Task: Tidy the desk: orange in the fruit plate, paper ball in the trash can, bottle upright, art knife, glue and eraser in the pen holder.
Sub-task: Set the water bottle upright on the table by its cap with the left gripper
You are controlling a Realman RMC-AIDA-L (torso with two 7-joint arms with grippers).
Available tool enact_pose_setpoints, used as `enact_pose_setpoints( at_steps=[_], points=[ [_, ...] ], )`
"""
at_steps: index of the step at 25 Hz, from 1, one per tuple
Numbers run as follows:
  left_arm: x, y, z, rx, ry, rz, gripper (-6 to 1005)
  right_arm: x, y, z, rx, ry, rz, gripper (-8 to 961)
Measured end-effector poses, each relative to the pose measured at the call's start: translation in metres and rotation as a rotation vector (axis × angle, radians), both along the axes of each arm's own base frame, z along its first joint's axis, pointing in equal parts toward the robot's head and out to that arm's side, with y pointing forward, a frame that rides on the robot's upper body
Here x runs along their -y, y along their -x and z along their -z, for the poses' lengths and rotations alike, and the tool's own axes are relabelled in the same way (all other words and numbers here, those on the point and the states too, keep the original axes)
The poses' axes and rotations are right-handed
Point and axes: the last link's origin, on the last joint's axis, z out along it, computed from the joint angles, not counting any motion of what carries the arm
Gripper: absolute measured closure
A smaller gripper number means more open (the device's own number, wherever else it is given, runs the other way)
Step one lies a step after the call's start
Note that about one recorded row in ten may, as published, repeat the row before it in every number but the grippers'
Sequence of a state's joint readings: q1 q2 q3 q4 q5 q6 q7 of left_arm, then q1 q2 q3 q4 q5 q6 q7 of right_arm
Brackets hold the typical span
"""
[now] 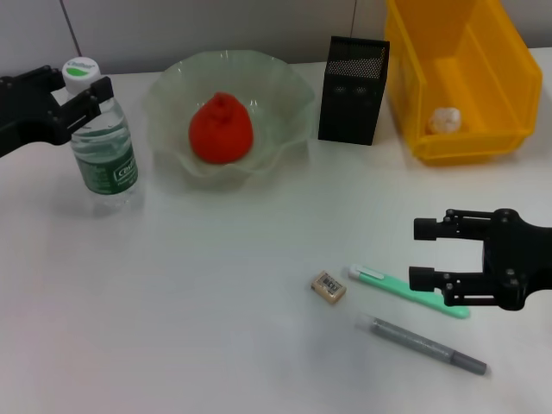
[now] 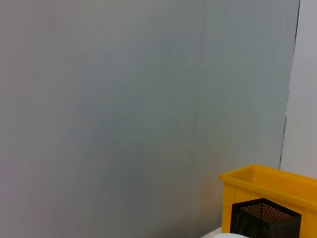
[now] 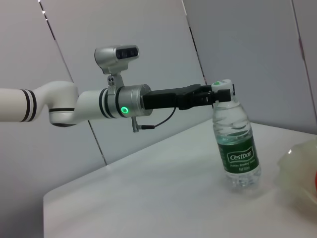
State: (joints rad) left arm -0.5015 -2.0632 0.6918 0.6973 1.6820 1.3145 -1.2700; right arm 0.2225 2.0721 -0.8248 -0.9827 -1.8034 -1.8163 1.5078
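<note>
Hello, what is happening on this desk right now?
A two-armed robot is tidying a desk. Its left tool grips the neck of the bottle, which stands upright beside the fruit plate. The orange already lies in the plate, and the paper ball is in the trash can. The right tool hangs open over the green art knife. The eraser and a grey pen-like stick lie on the desk, not yet in the pen holder.
</note>
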Motion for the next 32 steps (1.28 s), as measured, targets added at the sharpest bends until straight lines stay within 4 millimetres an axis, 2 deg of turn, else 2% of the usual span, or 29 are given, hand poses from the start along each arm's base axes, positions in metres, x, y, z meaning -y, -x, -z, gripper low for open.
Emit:
enact_pose_setpoints(
  at_steps=[22, 32],
  points=[
    [-0.001, 0.004, 0.001, -0.004, -0.023, -0.016, 490, -0.001, -0.002, 0.004, 0.002, 0.013, 0.006, 223],
    [0.005, 0.010, 0.014, 0.005, 0.000, -0.029, 485, -0.001, -0.001, 0.005, 0.004, 0.016, 0.004, 223]
  ],
)
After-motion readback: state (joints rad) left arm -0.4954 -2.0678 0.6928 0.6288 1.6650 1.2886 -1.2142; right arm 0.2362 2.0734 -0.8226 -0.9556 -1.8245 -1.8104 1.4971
